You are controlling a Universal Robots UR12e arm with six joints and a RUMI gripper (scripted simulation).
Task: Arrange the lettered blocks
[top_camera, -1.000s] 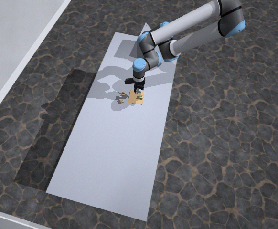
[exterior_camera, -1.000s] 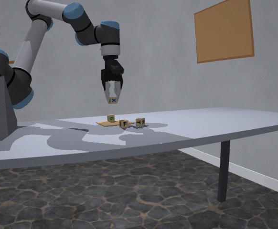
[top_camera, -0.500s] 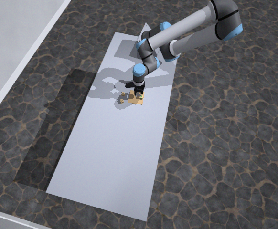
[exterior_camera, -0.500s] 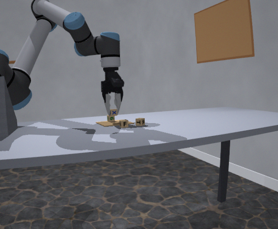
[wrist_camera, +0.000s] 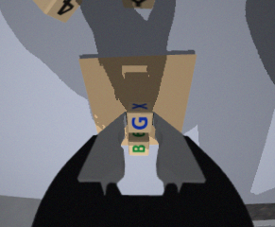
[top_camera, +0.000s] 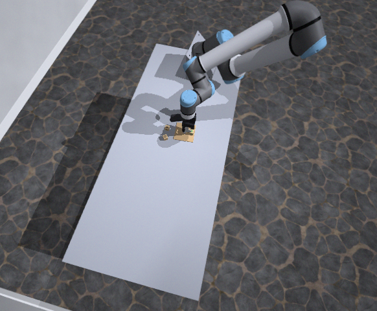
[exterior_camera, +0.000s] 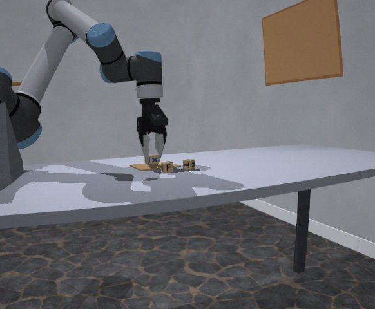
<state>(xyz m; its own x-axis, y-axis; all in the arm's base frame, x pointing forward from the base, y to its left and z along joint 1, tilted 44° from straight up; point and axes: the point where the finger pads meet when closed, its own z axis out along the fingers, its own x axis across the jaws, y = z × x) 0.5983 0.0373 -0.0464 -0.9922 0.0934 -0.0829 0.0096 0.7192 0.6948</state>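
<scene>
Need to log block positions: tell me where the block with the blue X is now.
The blue X block is clamped in the pincer, low over the tan mat. In the exterior view, the F block sits just to its right.
</scene>
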